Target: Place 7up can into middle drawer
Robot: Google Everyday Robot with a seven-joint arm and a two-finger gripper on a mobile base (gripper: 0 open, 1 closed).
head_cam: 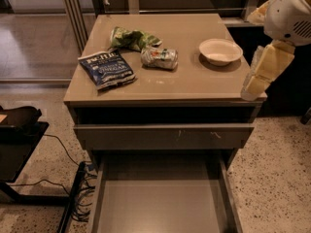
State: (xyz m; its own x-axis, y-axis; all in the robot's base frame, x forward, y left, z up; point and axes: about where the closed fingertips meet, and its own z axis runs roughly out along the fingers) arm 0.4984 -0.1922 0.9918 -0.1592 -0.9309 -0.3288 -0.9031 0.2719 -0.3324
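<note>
Pale cream gripper (pixel 262 74) on a white robot arm (pixel 291 8) hangs tilted at the right edge of the cabinet, beside its front right corner, holding nothing; it is wide open.

Largest in view is the square tan-topped cabinet (pixel 194 84), standing on a speckled floor (pixel 277 169). At its foot the wide grey-brown middle drawer (pixel 160 203) is pulled out toward the camera, its smooth flat floor showing between thin side walls. Above it sits a drawer with a plain front panel (pixel 146 136) marked by pale scratches, pushed nearly in.

On the cabinet top, a dark blue chip bag (pixel 107 69) lies near the front left. Behind it is a wrinkly green snack bag (pixel 131 38). A shallow cream bowl (pixel 220 51) sits on the right side, near the gripper. The small dented silvery-white 7up can (pixel 159 58) lies on its side mid-top, just beside the green bag and well apart from the bowl.
</note>
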